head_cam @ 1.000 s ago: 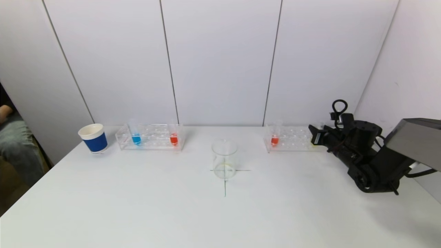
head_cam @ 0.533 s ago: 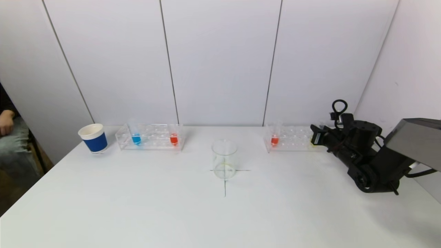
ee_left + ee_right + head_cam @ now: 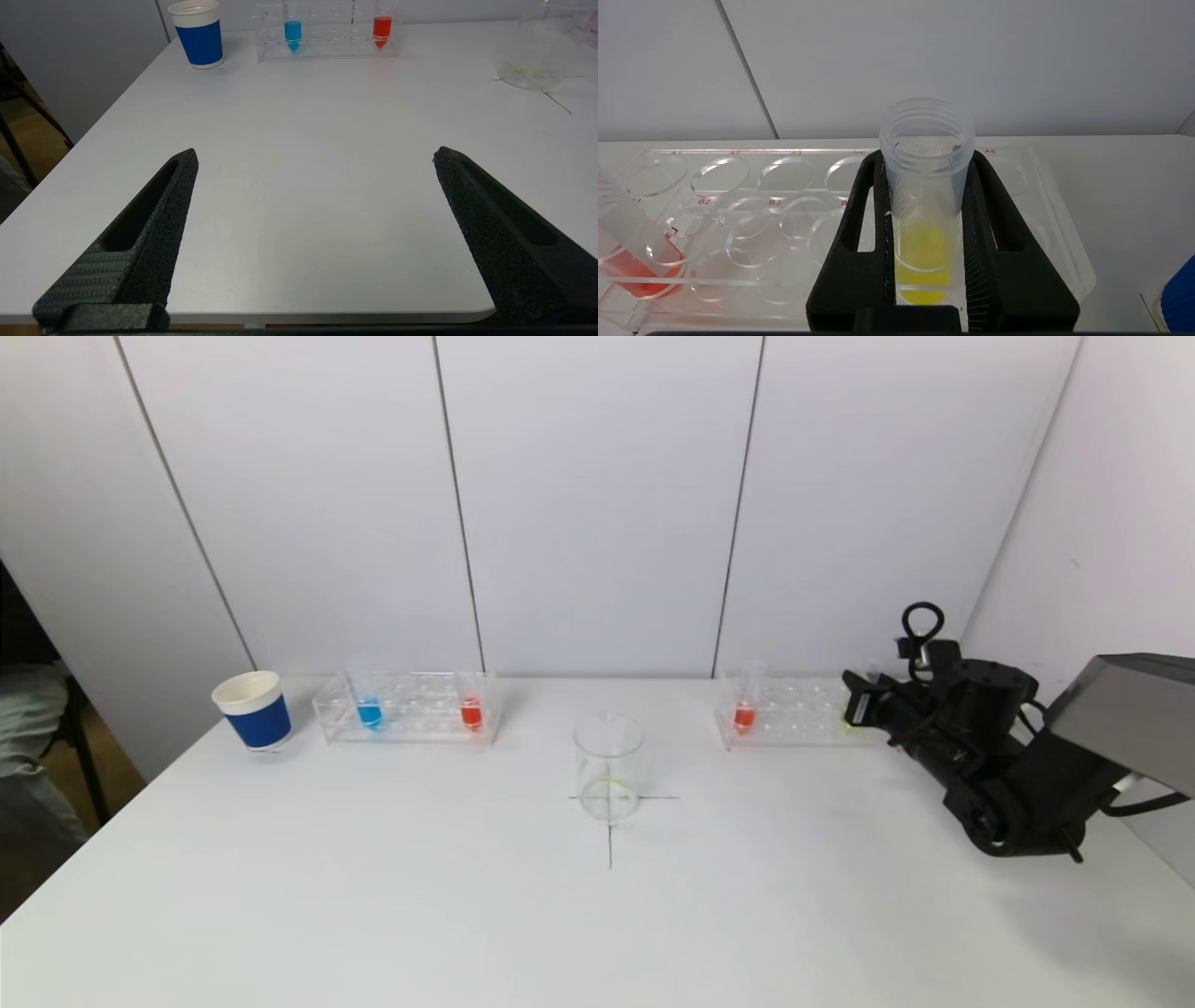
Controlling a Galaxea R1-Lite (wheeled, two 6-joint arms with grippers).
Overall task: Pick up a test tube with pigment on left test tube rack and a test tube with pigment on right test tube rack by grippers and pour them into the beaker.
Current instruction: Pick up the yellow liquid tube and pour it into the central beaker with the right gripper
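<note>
Here, yellow tube (image 3: 924,252) clamped inside right tool (image 3: 924,186)

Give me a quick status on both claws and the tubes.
Right claw shut on yellow tube, tube not yet lifted from right rack. Left claw open, empty, over near table edge. Beaker unobstructed.

Beaker (image 3: 609,767) on table (image 3: 373,896) between left rack (image 3: 408,707) and right rack (image 3: 794,712)

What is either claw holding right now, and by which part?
The right claw is shut on the yellow test tube, gripping its upper body just below the threaded mouth, still in the right rack. The left claw is open and empty.
</note>
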